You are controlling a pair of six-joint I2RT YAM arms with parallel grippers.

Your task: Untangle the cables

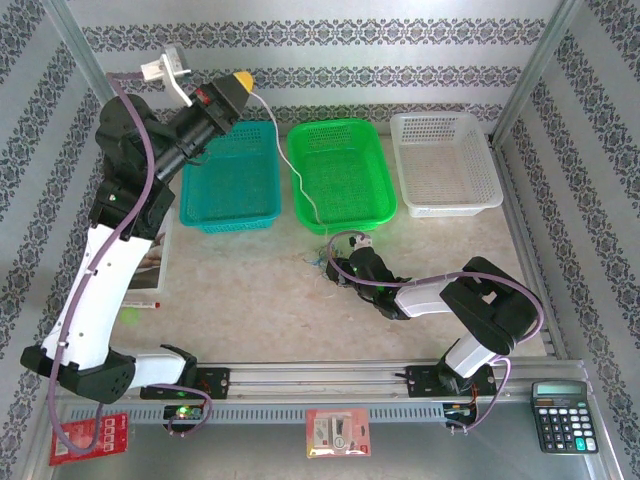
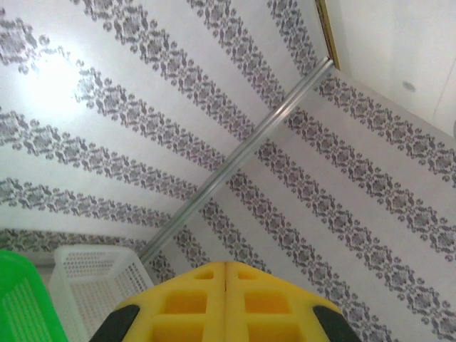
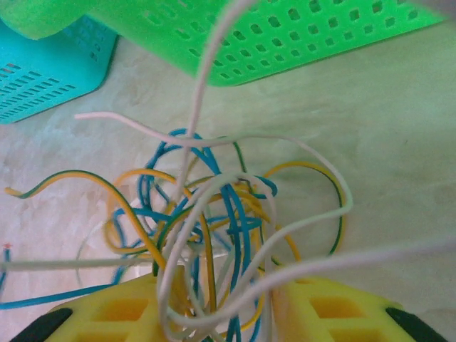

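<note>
The cables (image 1: 325, 257) lie in a small tangle of blue, yellow-orange and white loops (image 3: 214, 214) on the table in front of the green basket. My right gripper (image 1: 343, 264) sits low at this tangle; its yellow fingers (image 3: 335, 306) stand apart, and several strands run loosely through the gap at the right gripper (image 3: 221, 317). One white cable (image 1: 290, 165) rises out of the tangle, past the basket edge (image 3: 201, 71), up to my left gripper (image 1: 243, 79). That gripper is raised high at the back left, and its yellow tips (image 2: 226, 267) are pressed together.
A teal basket (image 1: 232, 180), a green basket (image 1: 342, 170) and a white basket (image 1: 443, 160) stand in a row at the back. A calculator (image 1: 565, 415) lies at the front right, and packets (image 1: 337, 432) lie on the front ledge. A booklet (image 1: 152, 262) lies at the left.
</note>
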